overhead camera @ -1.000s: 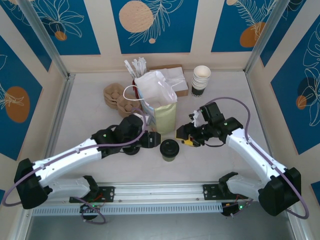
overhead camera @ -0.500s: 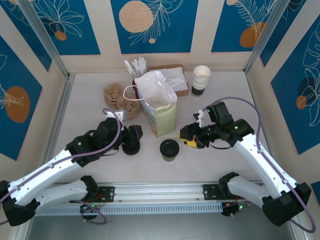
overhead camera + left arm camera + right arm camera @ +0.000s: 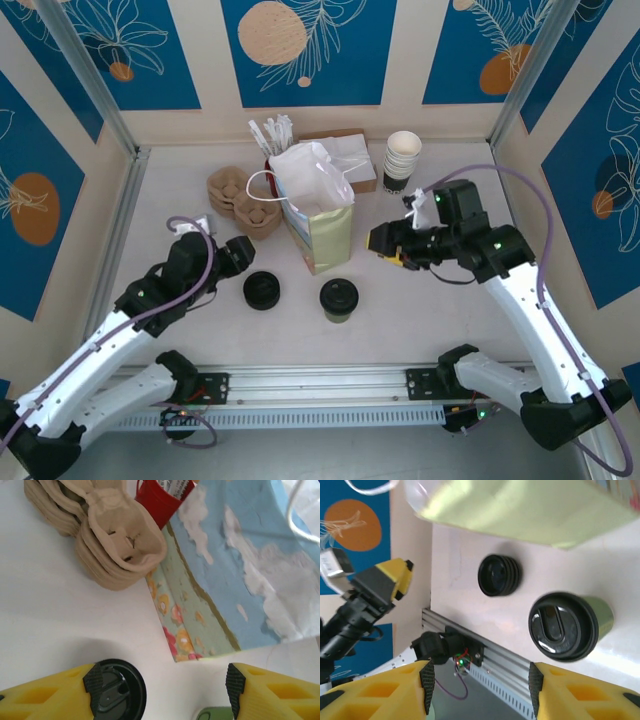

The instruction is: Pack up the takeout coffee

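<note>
Coffee cup (image 3: 339,299) noted upright on the table (image 3: 170,200), near front centre, capped with a black lid; contents hidden. It is seen just in front of the paper bag (image 3: 322,220) and apart from it. Bag stands upright, mouth stuffed with crumpled white material, a white handle looped at its left. Pile of black lids (image 3: 261,290) lies left of the cup, well clear of it. Stack of cups (image 3: 402,160) is set at the back right; cardboard cup carriers (image 3: 240,197) are stacked left of the bag. Red holder (image 3: 272,160) behind the bag is filled with white wrapped sticks. Left arm is stretched from the lower left, left gripper (image 3: 237,255) moving just left of the lid pile; in the wrist view its yellow fingers (image 3: 45,700) are spread wide, nothing gripped. Right arm is bent in from the right, right gripper (image 3: 386,242) held beside the bag's right side, behind the cup; fingers (image 3: 380,690) parted wide, nothing gripped, the cup (image 3: 565,625) seen below.
</note>
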{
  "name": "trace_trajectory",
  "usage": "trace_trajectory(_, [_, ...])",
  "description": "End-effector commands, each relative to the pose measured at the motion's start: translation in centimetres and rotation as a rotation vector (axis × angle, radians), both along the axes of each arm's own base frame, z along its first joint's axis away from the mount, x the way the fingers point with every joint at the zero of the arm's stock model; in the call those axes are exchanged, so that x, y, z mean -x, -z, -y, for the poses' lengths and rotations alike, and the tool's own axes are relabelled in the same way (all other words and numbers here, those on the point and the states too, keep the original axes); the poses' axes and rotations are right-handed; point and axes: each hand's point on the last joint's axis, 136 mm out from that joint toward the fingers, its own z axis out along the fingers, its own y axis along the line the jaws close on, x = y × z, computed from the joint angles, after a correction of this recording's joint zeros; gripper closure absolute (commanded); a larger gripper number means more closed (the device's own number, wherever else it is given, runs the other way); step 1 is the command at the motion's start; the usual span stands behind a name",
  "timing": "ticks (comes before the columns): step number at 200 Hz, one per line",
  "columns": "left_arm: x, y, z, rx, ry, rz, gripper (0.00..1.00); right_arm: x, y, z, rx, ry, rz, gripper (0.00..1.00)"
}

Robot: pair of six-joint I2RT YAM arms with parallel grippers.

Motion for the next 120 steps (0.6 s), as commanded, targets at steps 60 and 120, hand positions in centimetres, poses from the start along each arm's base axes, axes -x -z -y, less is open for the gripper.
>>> trace_trajectory(60, [-6.9, 1.3, 1.1, 0.153, 0.018, -0.076, 0.34, -3.0, -1.7, 2.1, -0.008, 0.028, 0.093, 0.45])
trace_trajectory(120, [-11.3, 0.0, 4.7, 0.120, 0.148, -0.110, 0.36, -8.9, -3.9, 2.8, -0.016, 0.055, 0.142, 0.45])
